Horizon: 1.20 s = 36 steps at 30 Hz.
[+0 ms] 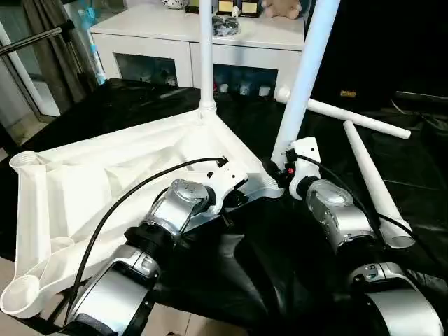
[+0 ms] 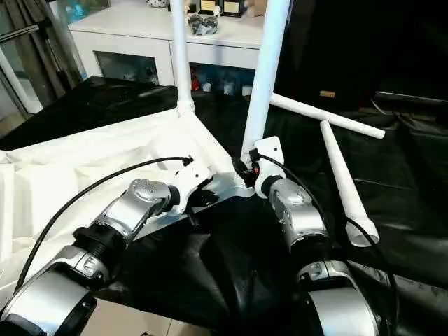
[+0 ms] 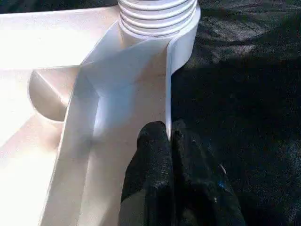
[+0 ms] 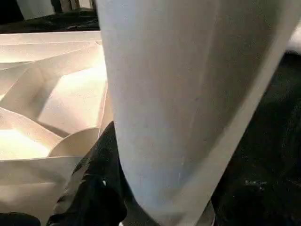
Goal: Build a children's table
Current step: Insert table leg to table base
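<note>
Tabletop upside down, frame centre-left, rigid light plastic | left gripper jaws pinch its thin rim | right gripper jaws hold leg low nr socket; smooth, may slip.

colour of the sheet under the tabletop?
Black: the sheet under the white tabletop shows best in the left eye view.

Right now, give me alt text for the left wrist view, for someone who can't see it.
The left claw is shut on the thin upright side wall of the white tabletop, which lies underside up on black cloth. Beyond the black fingers, that wall runs to a round corner socket with a ridged white leg end standing in it.
</note>
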{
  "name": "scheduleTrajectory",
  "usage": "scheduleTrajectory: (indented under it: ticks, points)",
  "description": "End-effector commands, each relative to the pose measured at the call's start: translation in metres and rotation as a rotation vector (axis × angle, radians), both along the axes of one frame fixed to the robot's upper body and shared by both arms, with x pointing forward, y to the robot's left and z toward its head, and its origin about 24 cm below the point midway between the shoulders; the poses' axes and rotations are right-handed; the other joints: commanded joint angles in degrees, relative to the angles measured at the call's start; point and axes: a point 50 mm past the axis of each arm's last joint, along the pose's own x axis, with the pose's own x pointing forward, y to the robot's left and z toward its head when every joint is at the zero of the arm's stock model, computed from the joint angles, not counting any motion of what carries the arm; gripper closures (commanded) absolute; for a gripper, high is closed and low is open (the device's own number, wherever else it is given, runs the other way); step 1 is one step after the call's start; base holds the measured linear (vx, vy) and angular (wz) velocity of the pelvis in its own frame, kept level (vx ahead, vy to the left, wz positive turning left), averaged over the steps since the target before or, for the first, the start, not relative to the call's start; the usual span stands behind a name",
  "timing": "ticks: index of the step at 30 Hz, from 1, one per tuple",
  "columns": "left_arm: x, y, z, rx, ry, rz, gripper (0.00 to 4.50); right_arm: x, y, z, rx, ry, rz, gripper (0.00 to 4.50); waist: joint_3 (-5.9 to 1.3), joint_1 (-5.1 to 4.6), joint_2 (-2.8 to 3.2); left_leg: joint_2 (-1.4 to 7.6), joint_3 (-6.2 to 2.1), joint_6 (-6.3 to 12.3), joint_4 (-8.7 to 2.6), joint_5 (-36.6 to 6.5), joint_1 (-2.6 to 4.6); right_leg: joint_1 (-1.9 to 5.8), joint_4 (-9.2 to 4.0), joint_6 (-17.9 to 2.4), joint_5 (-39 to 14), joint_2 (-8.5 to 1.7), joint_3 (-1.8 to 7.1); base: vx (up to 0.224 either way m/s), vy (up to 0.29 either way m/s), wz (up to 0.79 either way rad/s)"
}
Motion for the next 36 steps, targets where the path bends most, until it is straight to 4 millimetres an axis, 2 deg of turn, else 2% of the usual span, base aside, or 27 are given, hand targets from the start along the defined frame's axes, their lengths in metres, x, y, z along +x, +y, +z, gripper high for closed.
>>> scheduleTrajectory:
  ticks: [1,4,5,7,8,9,10,12,14,16,18,20,22,23,25,27,28,29,31,33,34,36]
  points:
    - [0.013,-0.012,0.027,-0.032,-0.120,0.027,4.50,-0.034,0.025,-0.056,0.034,0.301,0.112,2.02,-1.90,-0.46,0.30,0.45,-0.75,-1.19,-4.54,-35.3,2.03,-0.36,-5.78,-7.2,-30.3,-2.19,0.53,0.000,0.000,0.00]
    - [0.013,-0.012,0.028,-0.051,-0.120,0.017,4.50,-0.032,0.025,-0.052,0.047,0.287,0.121,1.68,-1.84,-0.53,0.28,0.41,-0.82,-1.07,-4.64,-35.1,1.85,-0.28,-5.85,-6.7,-31.1,-2.17,0.48,0.000,0.000,0.00]
    - [0.013,-0.013,0.029,-0.055,-0.120,0.015,4.50,-0.032,0.025,-0.052,0.047,0.284,0.122,1.68,-1.93,-0.62,0.25,0.43,-0.92,-1.05,-4.75,-34.8,1.58,-0.02,-5.80,-6.5,-30.9,-2.26,0.41,0.000,0.000,0.00]
    - [0.012,-0.014,0.030,-0.070,-0.116,-0.003,4.50,-0.030,0.023,-0.048,0.056,0.266,0.132,1.39,-1.94,-0.89,0.11,0.44,-1.03,-0.92,-4.90,-34.3,1.12,0.21,-5.62,-6.2,-31.2,-2.27,0.31,0.000,0.000,0.00]
    - [0.012,-0.015,0.031,-0.076,-0.114,-0.013,4.50,-0.029,0.022,-0.046,0.061,0.257,0.137,1.34,-2.03,-0.83,0.11,0.45,-0.90,-0.72,-4.80,-33.5,1.16,0.04,-5.70,-6.4,-30.9,-2.39,0.51,0.000,0.000,0.00]
    - [0.011,-0.016,0.031,-0.080,-0.114,-0.026,4.50,-0.028,0.021,-0.043,0.064,0.248,0.146,1.34,-1.99,-0.79,0.41,0.46,-0.84,-0.72,-4.76,-33.4,1.30,-0.14,-5.74,-6.6,-31.0,-2.41,0.58,0.000,0.000,0.00]
    - [0.011,-0.017,0.032,-0.083,-0.113,-0.034,4.50,-0.027,0.020,-0.040,0.066,0.232,0.153,1.25,-1.93,-0.80,0.19,0.43,-0.70,-0.58,-4.66,-33.5,1.48,-0.34,-5.90,-6.8,-31.2,-2.33,0.59,0.000,0.000,0.00]
    - [0.010,-0.018,0.032,-0.086,-0.115,-0.048,4.50,-0.025,0.017,-0.031,0.088,0.191,0.171,0.96,-1.87,-0.56,0.17,0.45,-0.59,-0.32,-4.63,-33.1,1.65,-0.42,-6.01,-6.8,-31.2,-2.28,0.66,0.000,0.000,0.00]
    - [0.010,-0.018,0.032,-0.088,-0.115,-0.055,4.50,-0.025,0.016,-0.028,0.088,0.177,0.180,0.89,-1.94,-0.40,0.22,0.60,-0.57,-0.23,-4.77,-32.2,1.40,-0.23,-5.74,-7.3,-29.7,-2.34,0.84,0.000,0.000,0.00]
    - [0.009,-0.019,0.032,-0.091,-0.114,-0.071,4.50,-0.024,0.014,-0.022,0.073,0.148,0.199,0.58,-2.10,-0.22,0.29,0.73,-0.51,-0.35,-4.97,-30.4,0.94,0.22,-5.22,-8.2,-26.2,-2.28,1.06,0.000,0.000,0.00]
    - [0.007,-0.020,0.032,-0.095,-0.113,-0.093,4.50,-0.022,0.012,-0.012,0.077,0.111,0.222,0.50,-2.16,0.07,0.28,0.77,-0.26,-0.11,-4.87,-29.2,0.98,0.21,-5.04,-9.0,-24.6,-2.30,1.26,0.000,0.000,0.00]
    - [0.005,-0.021,0.033,-0.102,-0.112,-0.122,4.50,-0.022,0.011,-0.005,0.073,0.082,0.254,0.50,-2.19,0.30,0.39,0.77,-0.18,0.13,-4.90,-27.5,0.69,0.50,-4.83,-9.3,-23.6,-2.41,1.33,0.000,0.000,0.00]
    - [0.003,-0.022,0.033,-0.107,-0.111,-0.141,4.50,-0.023,0.011,0.000,0.070,0.064,0.277,0.50,-2.33,0.64,0.23,0.88,-0.04,0.53,-4.82,-25.4,0.72,0.65,-4.70,-9.5,-21.9,-2.39,1.48,0.000,0.000,0.00]
    - [0.002,-0.023,0.033,-0.110,-0.104,-0.155,4.50,-0.025,0.009,0.004,0.060,0.049,0.308,0.50,-2.47,0.81,0.29,0.92,0.18,0.93,-4.68,-23.0,0.55,0.75,-4.36,-10.6,-19.3,-2.46,1.59,0.000,0.000,0.00]
    - [-0.001,-0.022,0.032,-0.113,-0.095,-0.177,4.50,-0.028,0.005,0.008,0.044,0.042,0.349,0.50,-2.57,1.13,0.34,1.00,0.38,1.42,-4.50,-20.7,0.52,0.82,-4.17,-11.2,-17.0,-2.42,1.68,0.000,0.000,0.00]
    - [-0.007,-0.020,0.032,-0.130,-0.089,-0.247,4.50,-0.037,-0.003,0.015,0.004,0.033,0.429,0.50,-2.58,1.56,0.30,1.13,0.46,2.15,-4.39,-19.5,0.47,1.12,-4.12,-11.2,-15.9,-2.20,1.72,0.030,-0.009,0.02]
    - [-0.011,-0.018,0.032,-0.140,-0.077,-0.291,4.50,-0.043,-0.008,0.018,-0.026,0.035,0.485,0.50,-2.82,1.91,0.28,1.20,0.47,2.65,-4.27,-17.6,0.24,1.40,-3.75,-11.4,-14.2,-2.33,1.83,0.060,-0.017,0.05]
    - [-0.011,-0.018,0.033,-0.141,-0.077,-0.294,4.50,-0.043,-0.009,0.018,-0.029,0.035,0.489,0.50,-3.02,2.11,0.35,1.21,0.45,3.09,-4.09,-14.9,-0.14,1.67,-3.29,-11.8,-11.2,-2.36,1.79,0.074,-0.018,0.01]
    - [-0.015,-0.014,0.033,-0.151,-0.060,-0.331,4.50,-0.050,-0.015,0.020,-0.053,0.037,0.555,0.50,-3.25,2.26,0.72,1.21,0.51,3.39,-3.67,-12.2,-0.10,1.60,-2.71,-13.3,-6.8,-2.32,1.73,0.072,-0.018,0.00]
    - [-0.017,-0.012,0.033,-0.156,-0.051,-0.356,4.50,-0.054,-0.016,0.021,-0.056,0.038,0.586,0.50,-3.57,2.49,0.65,1.20,0.58,4.29,-3.18,-9.1,-0.10,1.87,-1.94,-14.9,-0.7,-2.08,1.66,0.064,-0.001,0.01]
    - [-0.018,-0.011,0.033,-0.157,-0.049,-0.362,4.50,-0.055,-0.017,0.021,-0.056,0.038,0.594,0.50,-3.75,2.49,0.70,0.95,0.62,5.42,-2.76,-6.3,-0.41,2.02,-1.35,-15.8,3.7,-2.00,1.61,0.062,0.005,0.00]
    - [-0.022,-0.002,0.031,-0.147,-0.025,-0.399,4.50,-0.065,-0.021,0.026,-0.055,0.051,0.667,0.50,-4.10,2.81,0.81,1.04,0.57,6.83,-2.18,-3.2,-0.34,2.06,-0.79,-16.7,8.0,-1.93,1.61,0.000,0.000,0.00]
